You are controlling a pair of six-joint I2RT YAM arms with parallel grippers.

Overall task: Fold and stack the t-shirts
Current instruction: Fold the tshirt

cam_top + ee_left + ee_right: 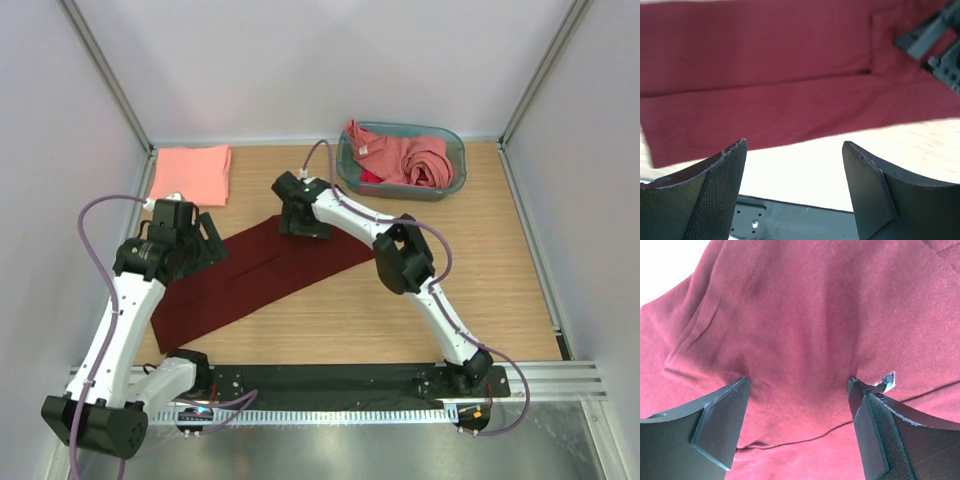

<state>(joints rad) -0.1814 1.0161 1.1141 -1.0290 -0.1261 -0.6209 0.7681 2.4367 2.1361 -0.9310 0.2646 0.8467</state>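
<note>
Maroon shirt [260, 275]: lay flat on the table [480, 270], folded lengthwise into a long strip that ran diagonally from near left towards the middle.
Left gripper [795, 145]: jaws stood wide with nothing between them; it hovered above the strip's left end.
Right gripper [799, 380]: jaws stood wide, low over the strip's far end, with creased cloth under both fingers; whether the tips touched it could not be told.
Folded pink shirt [190, 173]: lay as a neat rectangle in the far-left corner, apart from the maroon one.
Basket [440, 192]: stood at far right and held crumpled pink shirts [410, 158], one draped over its left rim.
</note>
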